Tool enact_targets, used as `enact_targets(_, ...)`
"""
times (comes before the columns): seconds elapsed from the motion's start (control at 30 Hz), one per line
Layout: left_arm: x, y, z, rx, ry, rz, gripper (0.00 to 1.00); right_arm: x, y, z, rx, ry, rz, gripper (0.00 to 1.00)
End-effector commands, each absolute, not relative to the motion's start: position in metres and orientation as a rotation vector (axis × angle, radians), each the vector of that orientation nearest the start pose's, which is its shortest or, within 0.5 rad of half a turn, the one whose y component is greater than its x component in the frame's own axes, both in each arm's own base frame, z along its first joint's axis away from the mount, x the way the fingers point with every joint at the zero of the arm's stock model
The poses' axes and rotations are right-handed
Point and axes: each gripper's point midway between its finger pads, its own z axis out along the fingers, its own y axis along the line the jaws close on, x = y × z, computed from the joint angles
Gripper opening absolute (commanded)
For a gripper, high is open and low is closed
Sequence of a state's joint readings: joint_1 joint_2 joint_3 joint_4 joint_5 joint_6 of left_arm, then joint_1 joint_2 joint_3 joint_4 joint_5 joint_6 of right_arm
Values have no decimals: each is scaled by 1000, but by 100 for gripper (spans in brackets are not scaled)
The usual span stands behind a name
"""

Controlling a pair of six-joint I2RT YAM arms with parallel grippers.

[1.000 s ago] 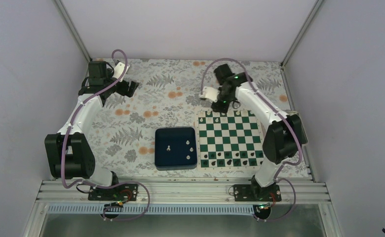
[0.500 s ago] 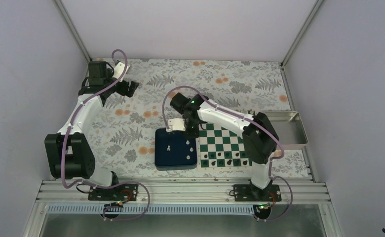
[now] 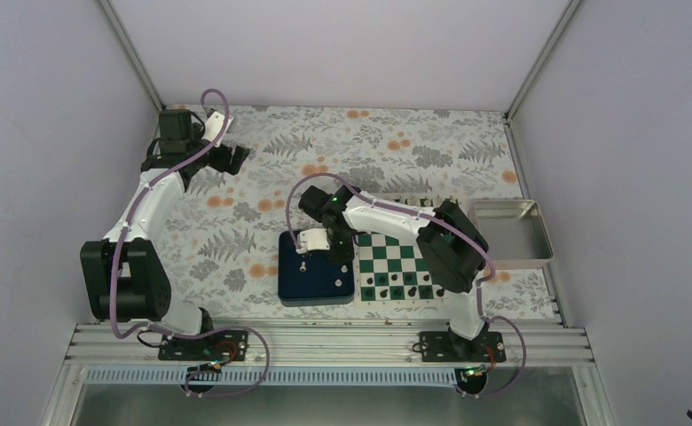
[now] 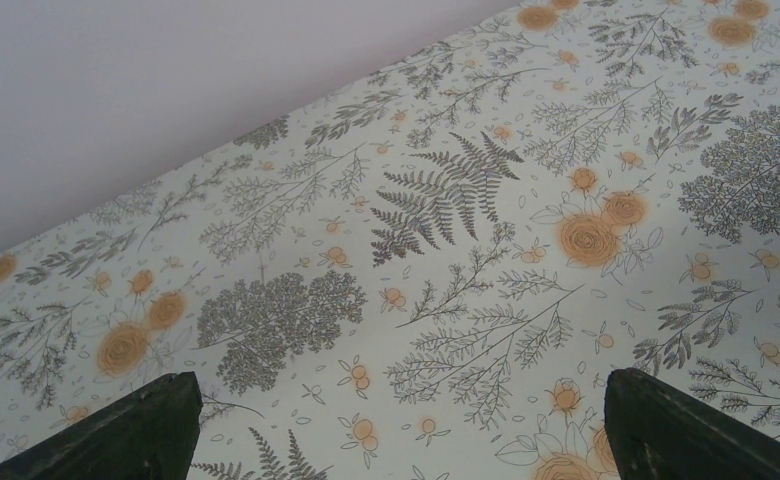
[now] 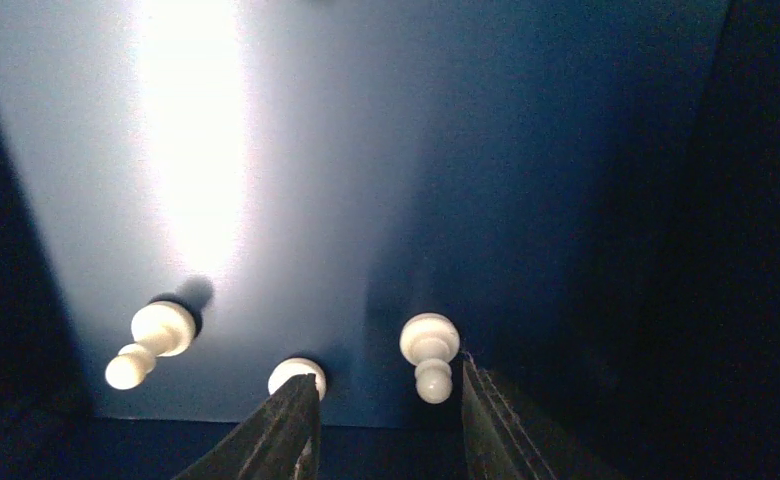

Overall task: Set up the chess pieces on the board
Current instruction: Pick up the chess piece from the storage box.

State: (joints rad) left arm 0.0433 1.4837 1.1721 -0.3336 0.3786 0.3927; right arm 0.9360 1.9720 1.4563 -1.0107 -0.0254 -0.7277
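Observation:
Three small white chess pieces stand in the dark blue tray (image 3: 294,288) in the right wrist view. One pawn (image 5: 429,352) is between my right gripper's fingers, close to the right finger (image 5: 491,420). A second pawn (image 5: 294,372) is half hidden behind the left finger, and a third (image 5: 152,340) stands further left. My right gripper (image 5: 386,385) is open and low over the tray, holding nothing. The green and white board (image 3: 404,257) lies right of the tray, partly under the right arm. My left gripper (image 4: 401,430) is open over bare tablecloth at the far left (image 3: 229,158).
Small black pieces (image 3: 396,286) line the board's near rows. A shiny metal tray (image 3: 513,232) sits right of the board. The floral tablecloth (image 3: 263,177) covers the table, with side walls rising at left and right.
My right arm has swung from the board's far edge leftward and nearer, coming down over the blue tray and uncovering the metal tray. The left arm has not moved.

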Motion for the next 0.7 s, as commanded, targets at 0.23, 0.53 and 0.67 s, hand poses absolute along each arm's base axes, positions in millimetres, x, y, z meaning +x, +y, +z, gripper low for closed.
enact_targets(0.23, 434, -46, 226, 599, 2063, -177, 100, 223, 305, 21, -2297, 2096, -6, 38)
enact_targets(0.53, 434, -46, 225, 598, 2066, -176, 100, 228, 308, 23, -2283, 2087, -11, 7)
enact_targets(0.67, 435, -47, 226, 599, 2063, -179, 100, 232, 310, 41, -2250, 2071, -16, 4)
